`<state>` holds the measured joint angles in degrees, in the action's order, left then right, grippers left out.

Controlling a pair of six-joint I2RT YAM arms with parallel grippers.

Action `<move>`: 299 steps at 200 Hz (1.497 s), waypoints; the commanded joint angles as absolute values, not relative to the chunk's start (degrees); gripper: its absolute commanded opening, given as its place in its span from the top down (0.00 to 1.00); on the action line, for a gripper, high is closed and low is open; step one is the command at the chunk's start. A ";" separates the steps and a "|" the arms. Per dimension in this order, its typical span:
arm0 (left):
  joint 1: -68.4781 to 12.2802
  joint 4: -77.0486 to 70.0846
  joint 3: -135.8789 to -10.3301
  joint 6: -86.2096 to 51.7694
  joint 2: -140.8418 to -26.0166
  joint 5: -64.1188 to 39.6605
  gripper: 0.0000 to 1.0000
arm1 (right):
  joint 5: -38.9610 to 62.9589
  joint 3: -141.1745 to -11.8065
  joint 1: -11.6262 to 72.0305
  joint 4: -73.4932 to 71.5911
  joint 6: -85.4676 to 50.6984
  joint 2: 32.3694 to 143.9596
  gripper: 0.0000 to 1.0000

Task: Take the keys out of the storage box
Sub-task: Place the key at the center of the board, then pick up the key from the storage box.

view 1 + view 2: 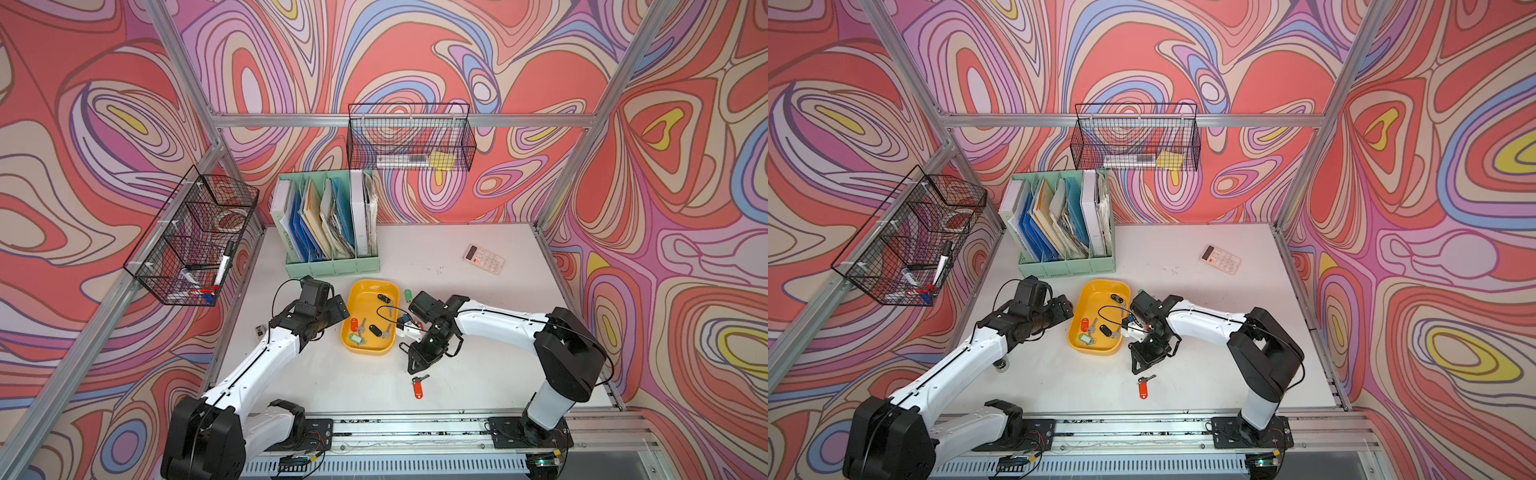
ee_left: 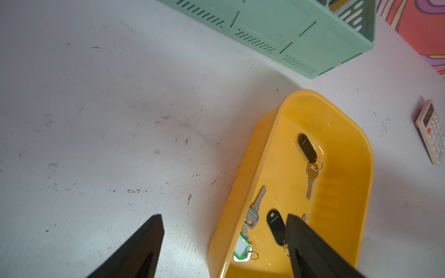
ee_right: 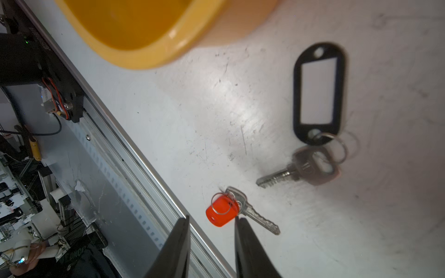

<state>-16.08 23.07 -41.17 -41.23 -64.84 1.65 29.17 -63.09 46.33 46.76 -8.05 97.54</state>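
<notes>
Red-tag key (image 1: 419,387): it lies flat on the white table (image 1: 332,382), the nearest of the keys to me and well apart from the box.
Right gripper (image 3: 212,217): it hangs low over the table, just behind the red-tag key. The jaws stand a little apart and nothing is between them.
Black-tag key (image 3: 317,93): it lies on the table near the right gripper and close to the corner of the box, not touching it. It looks blurred in the right wrist view.
Storage box (image 1: 368,297): the yellow tray sits on the table between the two arms.
Keys in the box (image 1: 376,330): four sets lie on its floor, two with black tags, one red, one green.
Left gripper (image 2: 222,216): the jaws are wide apart and hold nothing. One finger is over the box, the other over the bare table beside it.
Green-tag key (image 1: 407,295): it lies on the table just beside the far right corner of the box.
File holder (image 1: 332,266): it stands behind the box.
</notes>
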 commanded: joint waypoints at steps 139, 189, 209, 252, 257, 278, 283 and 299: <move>-30.64 46.28 -61.52 -20.68 -80.68 4.48 0.50 | 6.49 -61.11 34.35 21.45 -9.79 72.71 0.22; -31.46 52.49 -70.34 -10.49 -94.18 4.02 0.54 | 8.08 -56.44 29.75 15.78 -12.16 67.87 0.09; -31.46 53.78 -72.51 -7.67 -98.40 4.16 0.56 | 8.45 -54.02 28.98 12.66 -13.28 65.77 0.02; -31.47 54.87 -75.38 -3.00 -104.06 3.04 0.57 | 9.60 -50.12 28.13 8.63 -14.28 62.23 0.02; -31.48 54.98 -75.68 -2.55 -104.56 3.50 0.58 | 9.75 -50.10 28.17 8.70 -14.32 62.16 0.02; -31.48 56.12 -77.18 -0.92 -106.87 5.57 0.58 | 10.06 -50.01 28.06 9.19 -14.50 62.22 0.02; -31.47 56.26 -77.47 -0.57 -107.35 5.66 0.58 | 10.05 -50.01 28.04 9.23 -14.58 62.23 0.02; -31.46 56.32 -77.87 0.23 -108.38 5.70 0.59 | 10.02 -49.96 28.04 9.40 -14.59 62.14 0.02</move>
<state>-31.20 53.54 -76.38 -2.90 -106.56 4.29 9.41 -50.63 28.42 10.52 -13.98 62.83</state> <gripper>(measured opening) 0.416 0.983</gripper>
